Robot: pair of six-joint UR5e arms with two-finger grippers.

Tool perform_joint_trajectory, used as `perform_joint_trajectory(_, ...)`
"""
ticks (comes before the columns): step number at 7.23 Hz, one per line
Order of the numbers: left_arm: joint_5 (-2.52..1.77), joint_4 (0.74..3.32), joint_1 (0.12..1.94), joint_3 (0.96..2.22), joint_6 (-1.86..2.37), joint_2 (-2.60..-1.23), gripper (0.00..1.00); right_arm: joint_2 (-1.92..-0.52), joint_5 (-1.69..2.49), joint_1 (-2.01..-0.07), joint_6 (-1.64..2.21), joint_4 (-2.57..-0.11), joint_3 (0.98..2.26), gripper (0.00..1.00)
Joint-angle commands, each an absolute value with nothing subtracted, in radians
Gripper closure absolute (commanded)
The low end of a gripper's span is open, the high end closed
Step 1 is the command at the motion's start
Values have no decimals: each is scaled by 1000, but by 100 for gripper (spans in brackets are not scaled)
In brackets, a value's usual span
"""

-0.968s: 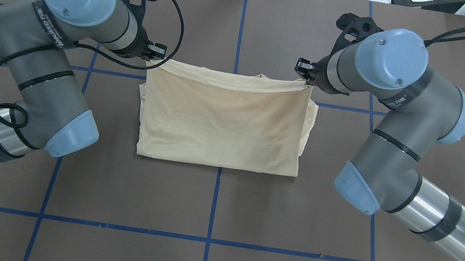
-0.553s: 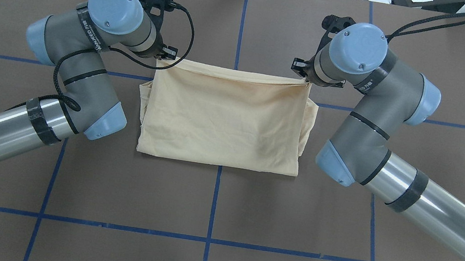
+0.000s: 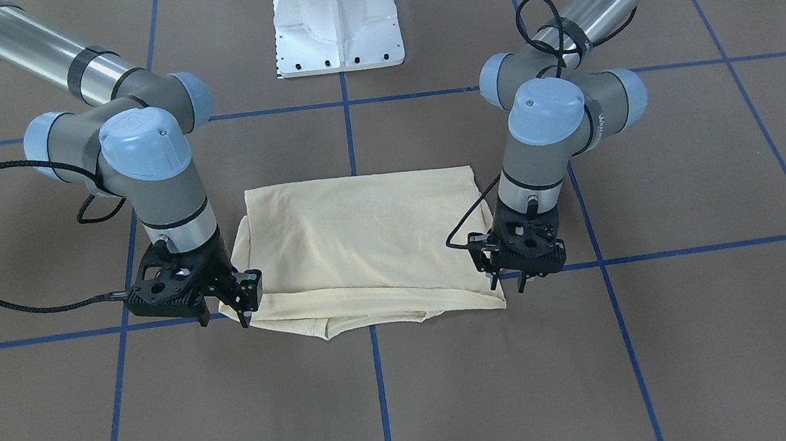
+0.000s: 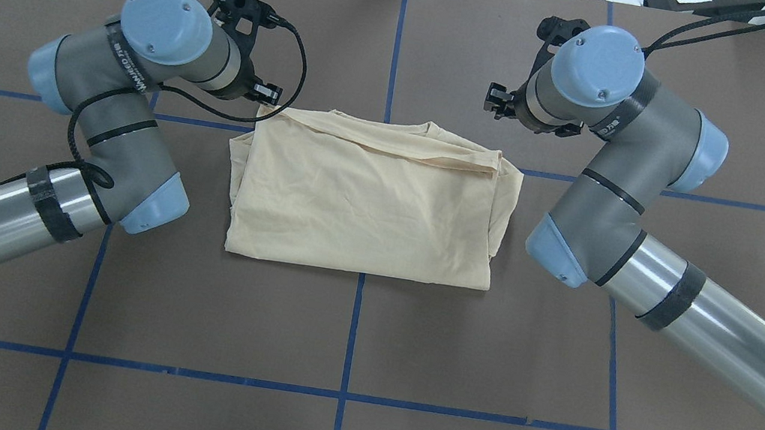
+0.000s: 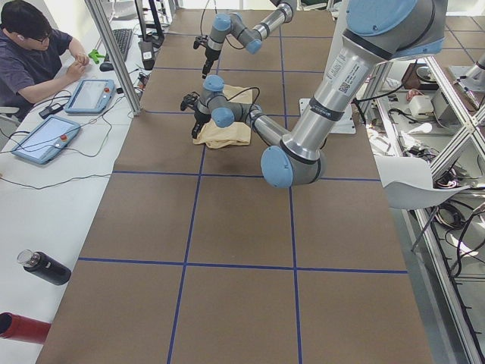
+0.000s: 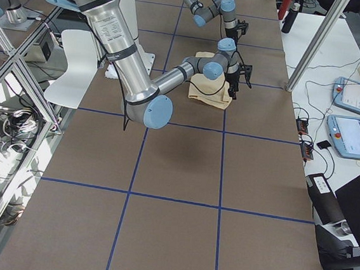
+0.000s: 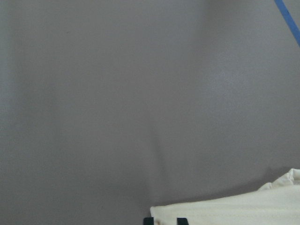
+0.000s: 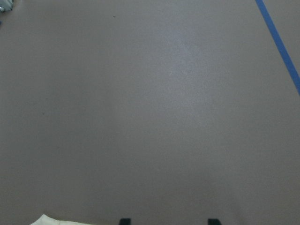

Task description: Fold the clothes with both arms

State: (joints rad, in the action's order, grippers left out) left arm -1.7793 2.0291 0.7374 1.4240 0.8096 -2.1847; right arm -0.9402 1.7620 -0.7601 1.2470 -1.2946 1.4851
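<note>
The cream-yellow shirt (image 4: 369, 205) lies folded in a rectangle at the table's middle, print hidden; it also shows in the front view (image 3: 359, 246). Its top layer's far edge lies slack and slanted. My left gripper (image 4: 267, 98) hangs at the shirt's far left corner. In the left wrist view (image 7: 164, 220) its jaws stand a small gap apart, over the cloth's hem (image 7: 234, 213). My right gripper (image 4: 496, 103) is open and empty, just beyond the far right corner. In the right wrist view (image 8: 168, 220) its jaws stand wide over bare table.
The brown table cover has blue tape grid lines (image 4: 353, 332). The white pedestal base (image 3: 336, 29) stands on the robot's side of the shirt. An operator (image 5: 30, 53) sits with tablets at a side desk, and bottles (image 5: 45, 267) lie there.
Both grippers held the top layer's far edge taut. Now the right one has let go and drawn away, the left has opened slightly, and the edge has dropped slack onto the shirt.
</note>
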Motion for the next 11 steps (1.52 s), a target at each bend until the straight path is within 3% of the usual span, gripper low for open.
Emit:
perform_joint_trajectory(1,-1862,2052,735,1576,808,-2064,0,-965,1856,-796,1208,-1296,1529,1)
perform_joint_trajectory(3,-1891,2054,688,1692,915,-1970,0,-1032,1859,-802,1167,-1299,1603,1)
perform_joint_trajectory(6,-1882,2054,557,1697,988,-1959,0,-1034,1855,-801,1167,-1298,1606,1)
perform_joint_trajectory(7,-1881,2054,542,1692,988,-1959,8,-1035,1855,-801,1167,-1298,1606,1)
perform_joint_trajectory(11,-1878,2051,514,1687,988,-1957,69,-1037,1855,-801,1167,-1295,1605,1)
